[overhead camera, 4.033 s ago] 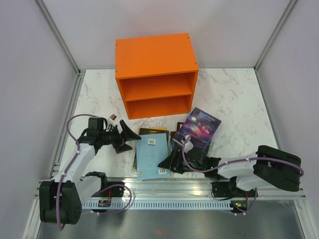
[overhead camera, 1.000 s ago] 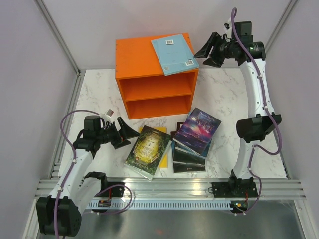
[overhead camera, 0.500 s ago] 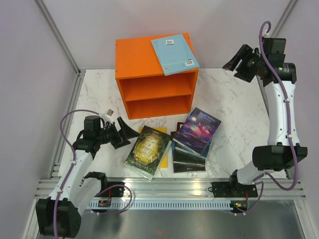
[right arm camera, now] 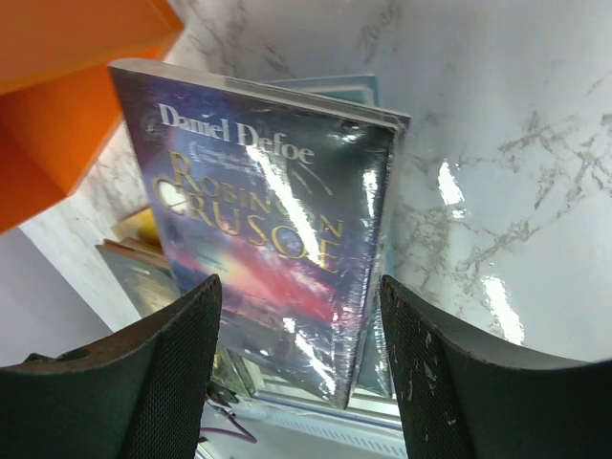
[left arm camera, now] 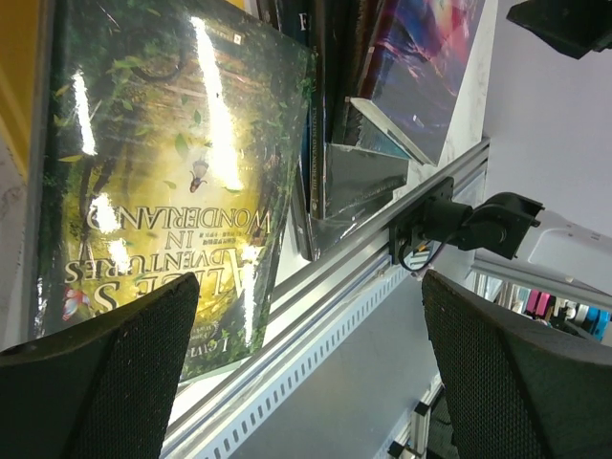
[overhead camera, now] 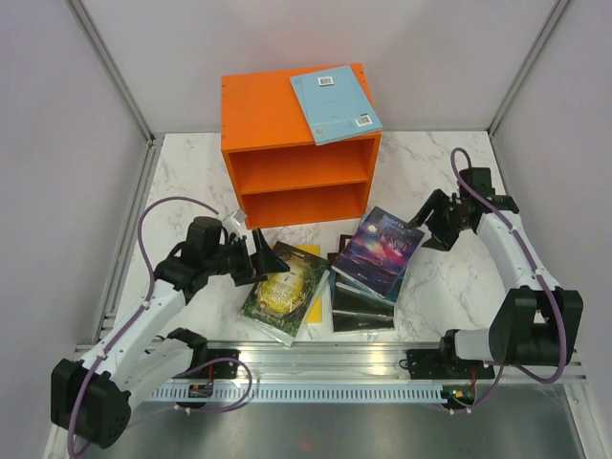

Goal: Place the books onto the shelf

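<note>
Top external: right fingers [overhead camera: 433, 228], wide and empty, have dropped from the shelf [overhead camera: 268, 105]; galaxy book [overhead camera: 382, 244] just ahead looks next. Left fingers [overhead camera: 260, 256] gape wide.

We count one orange shelf [overhead camera: 277, 105] in the upper middle, with two compartments. One light blue book [overhead camera: 335, 103] lies on its top. In the lower middle we count one green-gold book [overhead camera: 285, 290], one yellow book [overhead camera: 313, 312], one galaxy book [overhead camera: 381, 251] and a dark stack [overhead camera: 361, 316] whose number we cannot tell. There are two grippers: left gripper [overhead camera: 260, 251], right gripper [overhead camera: 432, 225].
</note>
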Controlling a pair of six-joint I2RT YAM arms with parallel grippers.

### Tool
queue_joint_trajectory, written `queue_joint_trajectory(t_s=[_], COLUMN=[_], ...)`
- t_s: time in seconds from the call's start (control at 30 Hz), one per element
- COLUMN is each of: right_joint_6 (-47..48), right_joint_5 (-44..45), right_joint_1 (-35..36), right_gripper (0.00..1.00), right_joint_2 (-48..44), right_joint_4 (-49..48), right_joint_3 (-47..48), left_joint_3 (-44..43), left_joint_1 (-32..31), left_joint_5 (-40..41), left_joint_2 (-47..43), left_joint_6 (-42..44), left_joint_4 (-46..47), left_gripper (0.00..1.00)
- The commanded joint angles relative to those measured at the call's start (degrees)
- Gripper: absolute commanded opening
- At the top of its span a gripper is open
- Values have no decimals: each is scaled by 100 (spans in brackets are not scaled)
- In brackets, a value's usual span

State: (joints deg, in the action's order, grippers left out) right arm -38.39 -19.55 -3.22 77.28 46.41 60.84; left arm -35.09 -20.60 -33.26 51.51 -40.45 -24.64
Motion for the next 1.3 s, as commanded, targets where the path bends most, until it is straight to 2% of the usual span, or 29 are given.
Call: queue_joint_trajectory(t_s=[0.0,0.17,0.37,0.67,0.87,0.97,1.0,1.07,1.1,1.2,1.27], right_joint_6=[-99,-2,-212,-950,-1302,-1303,-1259,-1005,-925,-670,-504], right_joint_5=[56,188,22,-365,-436,-453,-418,-366,-339,-330,-295], right_joint_1=[-20,-29,-29,-20,-29,-29,-29,-29,-29,-29,-29], right_gripper=[71,71,72,76,74,40,21,13,6,0,0], right_joint_2=[-301,-213,-274,-661,-529,-686,-740,-863,-889,-977,-1074], right_joint_4=[-615,-809,-1590,-4005,-4992,-5072,-5020,-4696,-4651,-4089,-3721], right_joint_3=[-351,-818,-1450,-2601,-3174,-3271,-3237,-3062,-2973,-2648,-2438], left_joint_3=[-156,-7,2,-156,-156,-156,-156,-173,-182,-208,-217], left_joint_1=[-146,-190,-208,-208,-225,-225,-225,-225,-225,-225,-216], left_joint_5=[232,118,74,91,117,144,153,179,188,214,223], left_joint_2=[9,-97,-115,-167,-193,-194,-194,-150,-132,-62,-18], left_joint_6=[-244,-244,-166,37,107,125,125,133,133,160,177], left_joint_4=[171,162,74,-304,-453,-506,-506,-498,-506,-498,-489], left_gripper=[100,100,100,100,100,100,100,100,100,100,100])
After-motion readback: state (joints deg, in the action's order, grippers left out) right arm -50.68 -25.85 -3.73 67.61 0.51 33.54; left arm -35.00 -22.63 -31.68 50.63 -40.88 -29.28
